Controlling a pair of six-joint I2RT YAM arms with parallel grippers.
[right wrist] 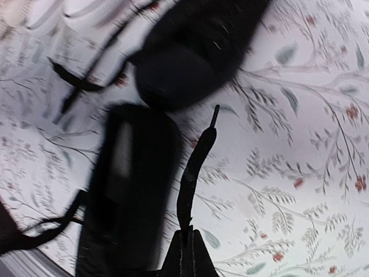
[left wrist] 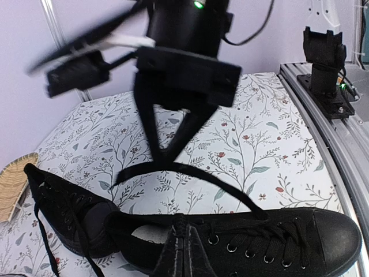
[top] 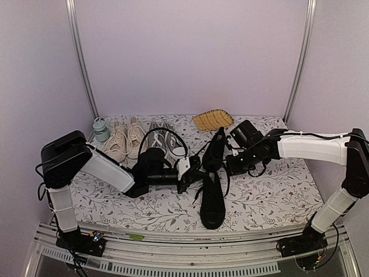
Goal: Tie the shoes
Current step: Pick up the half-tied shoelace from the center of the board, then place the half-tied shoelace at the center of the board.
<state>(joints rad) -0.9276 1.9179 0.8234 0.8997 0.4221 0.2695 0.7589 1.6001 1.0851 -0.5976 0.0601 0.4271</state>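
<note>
Two black sneakers on floral tablecloth. Right gripper pinching a black lace beside them. Left gripper fully closed over one sneaker's opening.

You have two all-black low-top canvas sneakers, two beige lace-up sneakers and, as far as you can make out behind the cable, two grey sneakers with white toe caps. You also have one flat woven straw-coloured tray and one small pale-green lidded jar. Two white-and-black robot arms reach over one floral-patterned table.
</note>
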